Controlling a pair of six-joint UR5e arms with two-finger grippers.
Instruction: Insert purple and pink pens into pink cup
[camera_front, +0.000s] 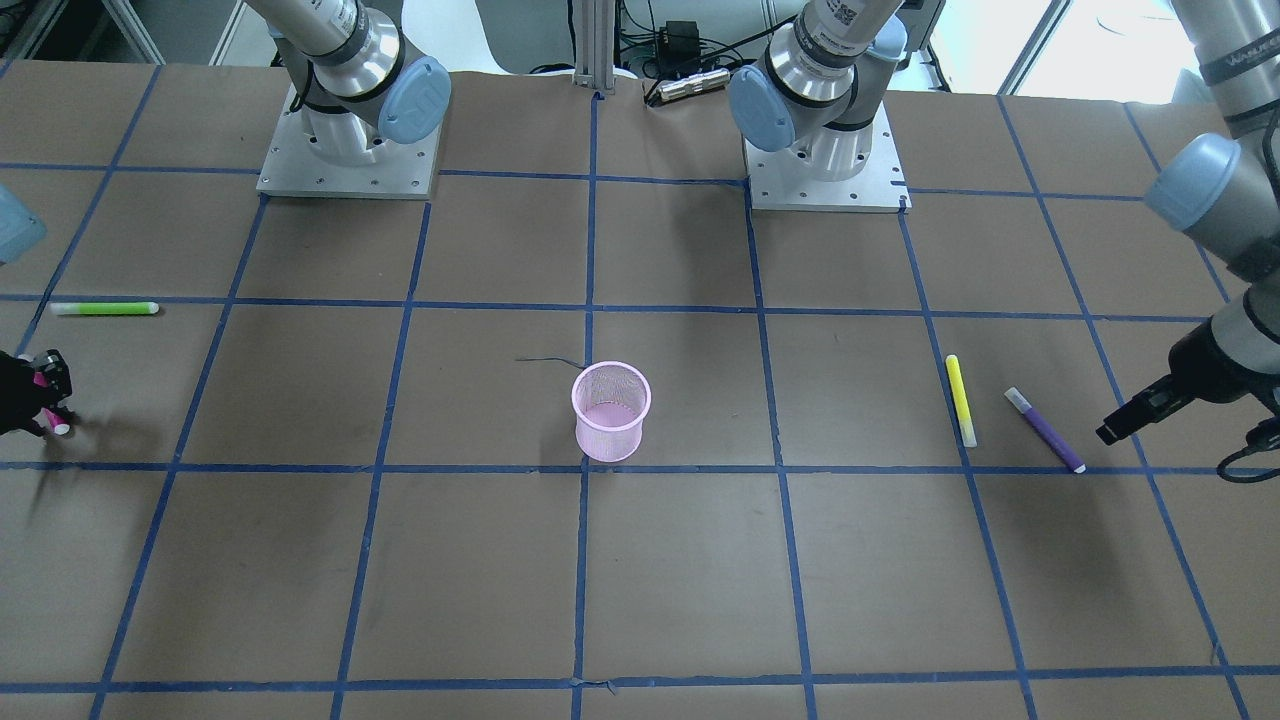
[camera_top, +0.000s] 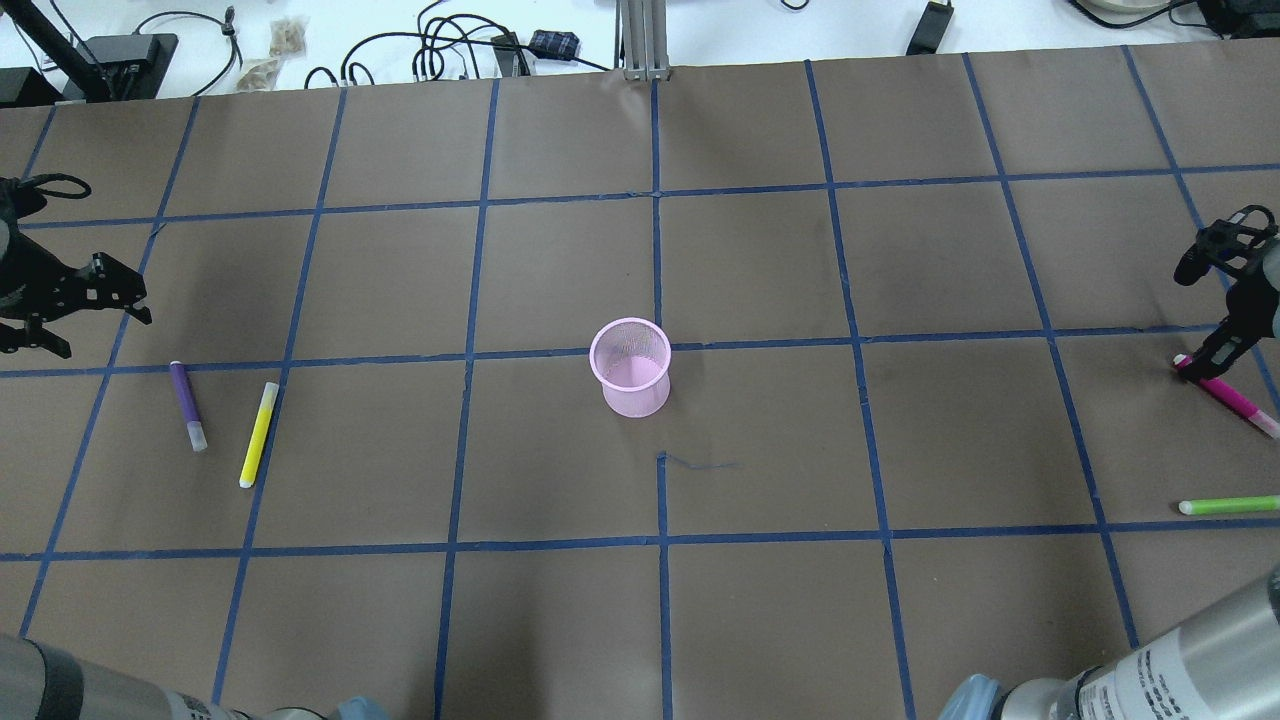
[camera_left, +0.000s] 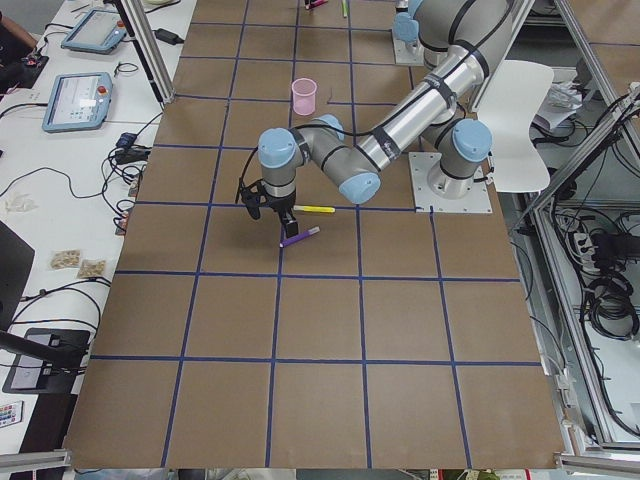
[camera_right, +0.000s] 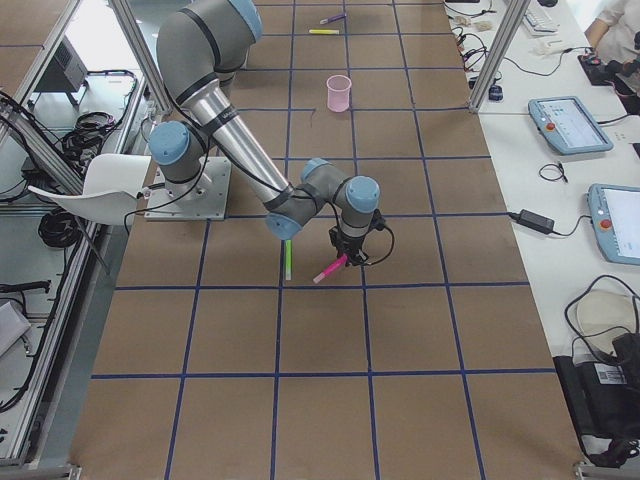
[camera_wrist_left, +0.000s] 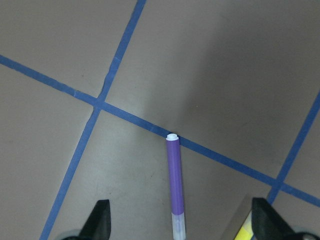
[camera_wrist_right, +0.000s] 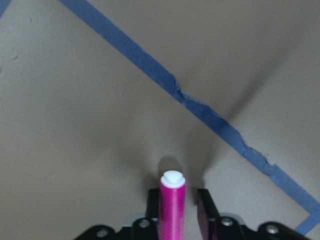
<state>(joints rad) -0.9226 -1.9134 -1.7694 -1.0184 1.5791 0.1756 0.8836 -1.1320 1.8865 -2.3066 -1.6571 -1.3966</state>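
Closing on pink pen (camera_wrist_right: 172, 207), right end effector (camera_wrist_right: 178, 196) still partly open.

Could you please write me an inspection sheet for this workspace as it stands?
Surface: brown table with a blue tape grid, flat.
Job's things: pink cup upright at centre, no pen in it; purple pen lying flat; pink pen between the right gripper's fingers at one end.
Clutter: yellow pen beside the purple pen; green pen near the pink pen.
Grippers: left gripper open above the purple pen; right gripper closing on the pink pen.
Cables: loose cables on the bench beyond the table.
Surroundings: tablets on a side bench; white chair behind the robot.
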